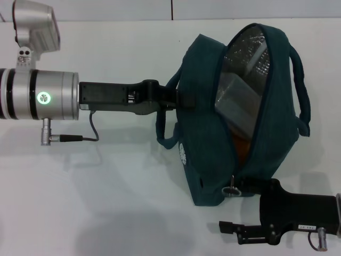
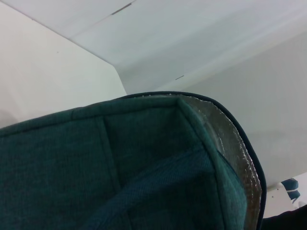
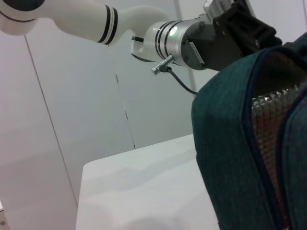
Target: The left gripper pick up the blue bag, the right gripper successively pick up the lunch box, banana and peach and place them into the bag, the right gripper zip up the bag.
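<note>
My right gripper (image 1: 226, 228) sits at about five o'clock, fingers wide apart and holding nothing, just below the zipper ring (image 1: 230, 190). My left gripper (image 1: 169, 97) pinches the blue bag (image 1: 202, 128) at nine o'clock, with the lunch box (image 1: 234, 98) and something orange inside. Zipping comes next, I think: grab that ring and pull.

— What do we see of the blue bag (image 1: 208, 133)?
— We see it dark teal, mouth unzipped, silver lining showing, the clear lunch box (image 1: 234, 98) inside.
— And below the box?
— We catch something orange deeper in, and the zipper's ring pull (image 1: 230, 190) at the near end.
</note>
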